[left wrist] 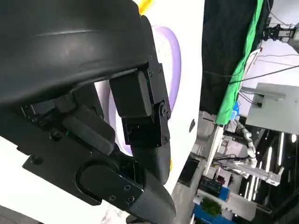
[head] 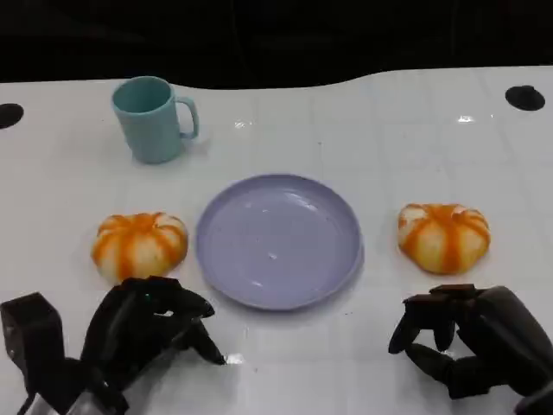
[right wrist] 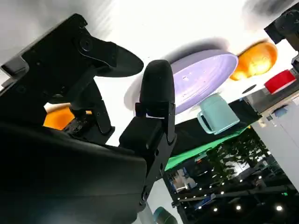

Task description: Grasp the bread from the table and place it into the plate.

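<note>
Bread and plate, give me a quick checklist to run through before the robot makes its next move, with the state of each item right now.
1. Plate free of items to receive bread: ok, its surface is bare.
2. Bread on the table, untouched: ok, left bread sits beside the plate's left side, right bread to the plate's right.
3. Left hand free: ok, it holds nothing, just short of the left bread.
4. Right hand free: ok, fingers curled, nothing in them, just short of the right bread.
5. Mug out of the way: ok, it stands upright beyond the plate.
6. Which bread goes first: cannot tell.
</note>
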{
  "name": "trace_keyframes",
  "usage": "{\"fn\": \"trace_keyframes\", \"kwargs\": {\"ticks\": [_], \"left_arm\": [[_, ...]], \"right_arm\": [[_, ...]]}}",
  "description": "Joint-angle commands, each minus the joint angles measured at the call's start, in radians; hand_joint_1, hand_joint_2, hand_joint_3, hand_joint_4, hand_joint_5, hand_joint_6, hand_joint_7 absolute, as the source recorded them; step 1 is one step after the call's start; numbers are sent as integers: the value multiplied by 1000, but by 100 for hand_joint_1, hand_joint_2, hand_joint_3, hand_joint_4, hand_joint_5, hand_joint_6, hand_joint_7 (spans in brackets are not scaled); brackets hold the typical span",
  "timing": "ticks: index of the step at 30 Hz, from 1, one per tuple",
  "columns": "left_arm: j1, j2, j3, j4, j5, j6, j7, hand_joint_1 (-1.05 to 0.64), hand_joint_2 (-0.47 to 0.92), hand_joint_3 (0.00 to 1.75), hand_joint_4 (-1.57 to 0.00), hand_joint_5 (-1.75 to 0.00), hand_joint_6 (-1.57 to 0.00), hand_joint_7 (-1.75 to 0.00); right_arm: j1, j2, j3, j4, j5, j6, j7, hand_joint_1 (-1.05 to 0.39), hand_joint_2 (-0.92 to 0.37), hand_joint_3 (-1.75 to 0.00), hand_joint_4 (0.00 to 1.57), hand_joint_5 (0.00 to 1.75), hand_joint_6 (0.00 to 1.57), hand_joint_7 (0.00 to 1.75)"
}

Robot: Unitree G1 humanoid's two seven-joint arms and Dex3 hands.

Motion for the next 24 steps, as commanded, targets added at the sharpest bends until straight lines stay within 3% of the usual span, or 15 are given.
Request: {"fn": "trace_keyframes", "kwargs": {"ticks": [1, 8, 11, 14, 19, 24], "left_arm": [[-3, 13, 5, -1, 0, -7, -3, -105, 73, 0, -157, -58, -157, -18], [-4, 13, 6, 1, -1, -4, -3, -105, 73, 0, -157, -58, -157, -18], [-6, 13, 7, 2, -3, 0, -4, -105, 73, 0, -157, -58, -157, -18], [-7, 15, 7, 6, -2, -4, -7, -105, 73, 0, -157, -58, -157, -18], [-8, 15, 6, 6, 2, -6, 0, -105, 73, 0, -157, -58, -157, -18], [-8, 13, 5, 8, 5, -13, 1, -105, 74, 0, -157, -59, -157, -18]], "right_arm": [[0, -15, -2, 1, 5, -5, -9, -16, -38, -103, 86, 158, 86, 104], [-4, -14, -9, 2, 17, -15, -9, -16, -38, -104, 84, 160, 85, 105], [-4, -17, -18, -6, 23, -9, -8, -15, -41, -99, 83, 152, 84, 100], [-2, -20, -28, -19, 31, 4, -1, -16, -51, -83, 79, 131, 82, 80], [4, -22, -50, -59, 34, 31, -12, -21, -63, -62, 60, 126, 73, 53], [6, -25, -72, -83, 32, 31, -26, -27, -80, -28, 44, 87, 64, 29]]}}
